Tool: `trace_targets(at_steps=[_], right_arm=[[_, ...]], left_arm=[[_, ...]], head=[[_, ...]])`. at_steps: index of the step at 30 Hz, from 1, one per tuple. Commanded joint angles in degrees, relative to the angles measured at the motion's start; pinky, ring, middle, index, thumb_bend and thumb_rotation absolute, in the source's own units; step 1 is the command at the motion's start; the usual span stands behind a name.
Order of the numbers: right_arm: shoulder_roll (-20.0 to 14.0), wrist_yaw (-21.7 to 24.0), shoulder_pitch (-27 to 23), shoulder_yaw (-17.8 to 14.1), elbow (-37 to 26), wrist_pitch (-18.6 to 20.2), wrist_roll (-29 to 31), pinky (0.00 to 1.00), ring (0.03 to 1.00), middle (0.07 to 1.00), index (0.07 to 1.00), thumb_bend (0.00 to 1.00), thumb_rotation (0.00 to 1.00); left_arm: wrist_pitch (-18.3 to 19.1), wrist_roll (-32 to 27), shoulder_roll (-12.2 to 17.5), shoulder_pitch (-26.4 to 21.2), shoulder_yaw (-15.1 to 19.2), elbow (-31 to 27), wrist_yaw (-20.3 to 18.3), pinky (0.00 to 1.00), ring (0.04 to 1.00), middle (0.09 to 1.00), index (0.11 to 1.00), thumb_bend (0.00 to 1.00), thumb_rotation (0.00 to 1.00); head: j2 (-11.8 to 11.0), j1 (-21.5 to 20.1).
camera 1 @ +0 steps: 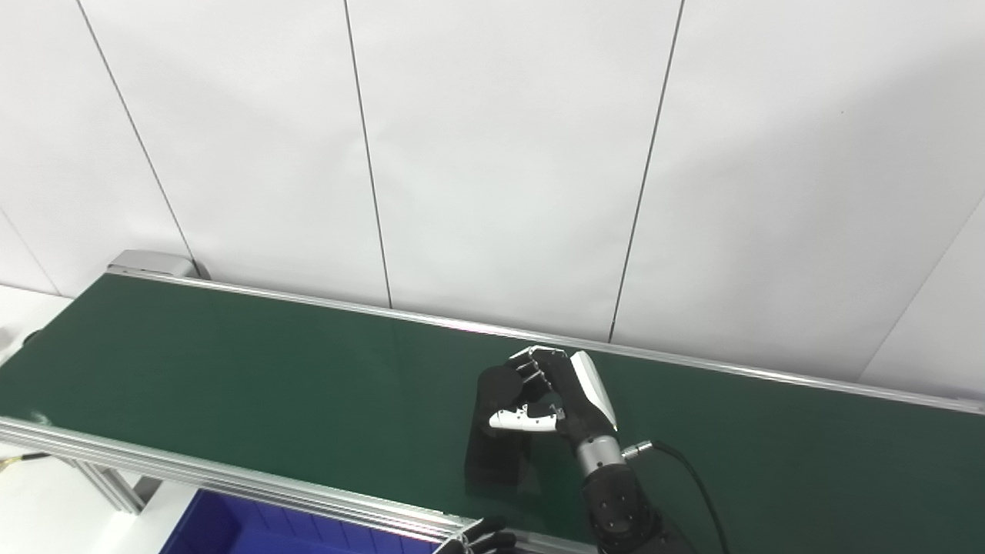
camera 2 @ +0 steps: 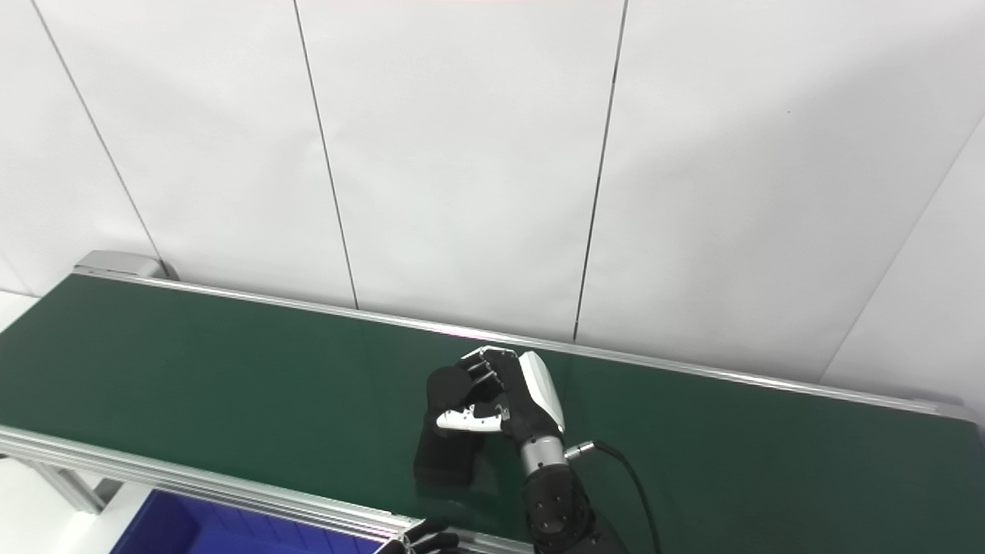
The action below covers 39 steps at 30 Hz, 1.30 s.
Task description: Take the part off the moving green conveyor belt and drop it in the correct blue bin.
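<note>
Two robot hands show in the views, one of them only barely: at the very bottom edge, dark fingertips of the left robot hand (camera 1: 479, 538) poke up just in front of the conveyor's near aluminium rail (camera 1: 231, 481), and too little of it is visible to tell whether it is open or closed. Beside it, below the rail at the lower left, a corner of a blue bin (camera 1: 231, 527) is in view. Beyond the rail lies the green conveyor belt (camera 1: 231, 369), running from the left end roller toward the right edge of the picture. Over the middle of the belt the right robot hand (camera 1: 550, 392) reaches in from the bottom on a black forearm, a cable (camera 1: 692, 477) trailing from its wrist. Its fingers are curled over the top of the part (camera 1: 496, 431), a black, upright block, with the white-tipped thumb (camera 1: 523, 420) pressed across its near face, so the hand is closed around the part. The part's base meets the belt surface, with a dark reflection or shadow under it. Behind the belt runs the far rail (camera 1: 692, 362), and then a plain white panelled wall (camera 1: 500, 154).
</note>
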Motion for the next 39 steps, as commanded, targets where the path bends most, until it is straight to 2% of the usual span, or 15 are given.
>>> trace_targets(at_steps=[1, 4, 8, 15, 27, 39], right_arm=[[0.27, 0.21, -0.82, -0.70, -4.44, -2.25, 0.90, 0.46, 0.450, 0.488, 0.505, 0.52, 0.00], [-0.28, 1.32, 0.71, -1.10, -8.41, -1.35, 1.57, 0.45, 0.449, 0.490, 0.505, 0.52, 0.00], [-1.36, 3.87, 4.01, -2.55, -17.69, 1.07, 3.56, 0.44, 0.451, 0.491, 0.504, 0.52, 0.00], [-2.63, 8.81, 8.18, -5.27, -32.20, 7.26, 7.90, 0.45, 0.457, 0.504, 0.487, 0.52, 0.00], [-6.51, 13.54, 15.69, -6.04, -50.64, 14.39, 9.50, 0.44, 0.453, 0.501, 0.489, 0.52, 0.00], [-11.21, 16.20, 22.54, -12.36, -67.95, 19.77, 15.86, 0.43, 0.445, 0.504, 0.492, 0.52, 0.00]], left_arm=[[-2.61, -0.22, -0.29, -0.25, -0.13, -1.02, -0.71, 0.70, 0.745, 0.780, 0.810, 0.81, 0.55], [-2.60, -0.22, -0.14, -0.21, 0.00, -1.12, -0.65, 0.70, 0.744, 0.779, 0.808, 0.81, 0.55], [-2.60, -0.67, 0.32, -0.06, 0.29, -1.24, -1.08, 0.71, 0.748, 0.782, 0.811, 0.81, 0.55], [-2.57, -1.77, 1.32, 0.29, 0.62, -1.91, -1.74, 0.71, 0.751, 0.784, 0.817, 0.80, 0.57], [-2.54, -4.01, 2.49, 0.60, 0.90, -2.60, -2.83, 0.71, 0.763, 0.801, 0.825, 0.82, 0.59], [-2.52, -5.14, 2.79, 1.49, 0.57, -3.95, -3.20, 0.72, 0.771, 0.812, 0.834, 0.81, 0.63]], head=[[-0.01, -0.31], [0.01, -0.76], [0.15, -2.27], [0.43, -4.62], [1.74, -9.80], [4.06, -12.36]])
